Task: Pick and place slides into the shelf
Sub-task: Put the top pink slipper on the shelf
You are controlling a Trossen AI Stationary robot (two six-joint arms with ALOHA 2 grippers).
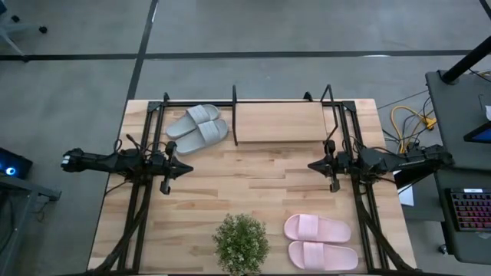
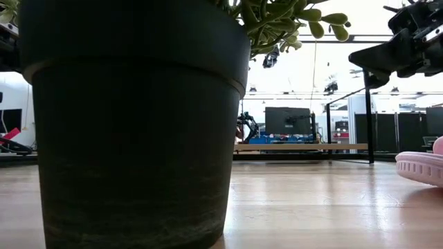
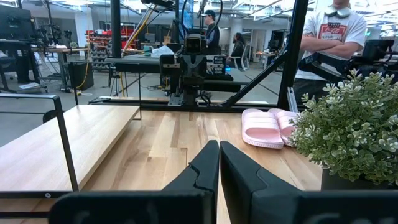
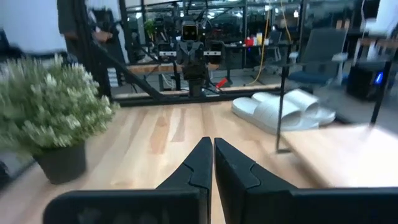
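Observation:
The grey slides [image 1: 199, 127] lie side by side on the table at its far left, left of the shelf; they also show in the right wrist view [image 4: 283, 109]. The pink slides [image 1: 318, 241] lie soles down near the table's near right corner, also seen in the left wrist view [image 3: 266, 127]. The shelf [image 1: 281, 121], a light-wood board with black uprights, stands at the far middle and carries nothing. My left gripper [image 1: 189, 166] hovers shut over the table's left side. My right gripper [image 1: 311, 164] hovers shut over the right side. Both point toward the table's middle.
A potted plant [image 1: 240, 244] stands at the near edge, left of the pink slides; its dark pot [image 2: 131, 124] fills the low view. Bare planks lie between the two grippers. People stand beyond the table in the left wrist view.

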